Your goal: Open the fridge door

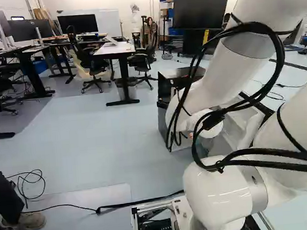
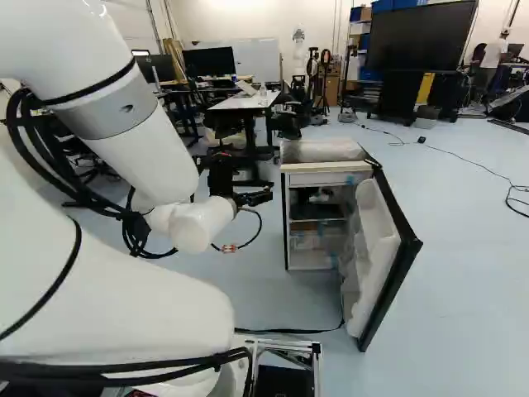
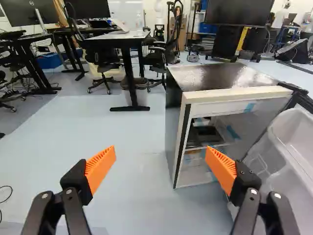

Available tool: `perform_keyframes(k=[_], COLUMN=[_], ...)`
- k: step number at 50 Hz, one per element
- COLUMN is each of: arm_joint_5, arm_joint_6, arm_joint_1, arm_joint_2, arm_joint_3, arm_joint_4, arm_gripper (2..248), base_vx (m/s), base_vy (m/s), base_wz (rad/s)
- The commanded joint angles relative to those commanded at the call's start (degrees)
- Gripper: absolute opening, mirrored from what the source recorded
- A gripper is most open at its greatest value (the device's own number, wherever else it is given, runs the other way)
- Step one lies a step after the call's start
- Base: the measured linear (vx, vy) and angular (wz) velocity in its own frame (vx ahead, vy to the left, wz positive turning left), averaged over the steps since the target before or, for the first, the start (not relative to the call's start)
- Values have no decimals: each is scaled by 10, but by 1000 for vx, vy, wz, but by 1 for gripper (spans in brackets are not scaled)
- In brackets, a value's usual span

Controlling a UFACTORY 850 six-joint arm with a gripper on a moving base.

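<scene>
In the right base view my gripper (image 2: 240, 188) hangs beside the small black fridge (image 2: 326, 150), on the side away from its door (image 2: 395, 258). That door is swung wide, showing its white inner shelves and the unlit compartment. From the wrist view, my gripper (image 3: 161, 169) has its orange-padded fingers far apart, and nothing is between them. The fridge (image 3: 222, 77) stands ahead, partly covered by one finger; its door (image 3: 293, 147) spreads out beside that finger. In the left base view the arm hides most of the fridge (image 1: 164, 119).
Desks such as the white-topped one (image 1: 114, 48) and office chairs (image 1: 91, 66) stand behind. A black cable (image 1: 116, 206) crosses the floor ahead of the base. A person's shoe (image 1: 31, 221) shows at the left of the left base view. Another robot (image 1: 135, 17) stands far back.
</scene>
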State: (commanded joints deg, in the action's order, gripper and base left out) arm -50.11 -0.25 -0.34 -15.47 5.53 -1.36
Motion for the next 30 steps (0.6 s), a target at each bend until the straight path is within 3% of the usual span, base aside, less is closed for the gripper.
perform_keyframes(k=[30], arm_joint_5=[1], arm_joint_6=[2], arm_joint_1=[3], arm_joint_2=[-5], arm_joint_3=[-5], arm_joint_4=[14], arm_gripper=[247], base_vx=[0], base_vy=[0], base_wz=[0])
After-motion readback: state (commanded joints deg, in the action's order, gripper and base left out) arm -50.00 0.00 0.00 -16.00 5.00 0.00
